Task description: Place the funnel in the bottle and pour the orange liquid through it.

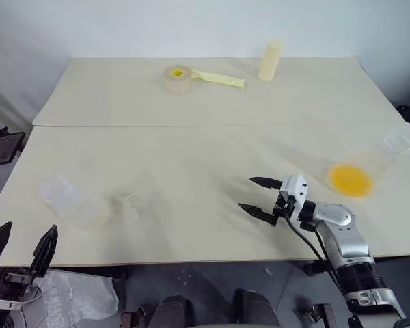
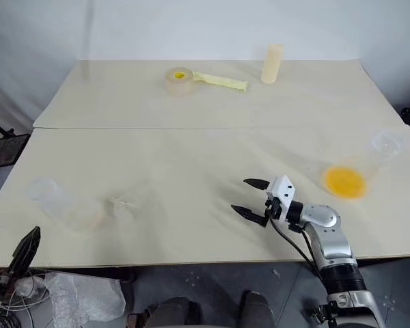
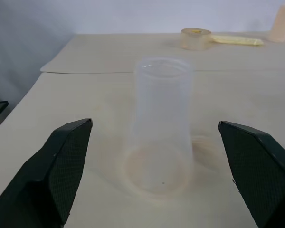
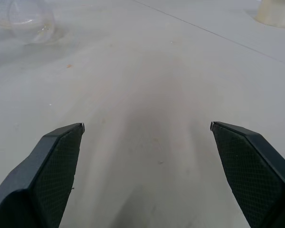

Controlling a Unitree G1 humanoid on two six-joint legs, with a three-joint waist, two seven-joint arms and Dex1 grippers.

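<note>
Opening step: funnel (image 1: pixel 125 202) not yet seated, lying on worktop (image 1: pixel 191 157) just beside bottle (image 1: pixel 75 203). Left gripper (image 1: pixel 22 244) and right gripper (image 1: pixel 260 197) jaws apart, empty. Orange liquid (image 1: pixel 350 180) in conical cup, far right. Next: grasp bottle.

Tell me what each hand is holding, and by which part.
Nothing is held. The left hand is open, the bottle standing free ahead of it; the right hand is open over the table.

cream table (image 1: pixel 191 157); pale wall (image 1: pixel 157 27)
</note>
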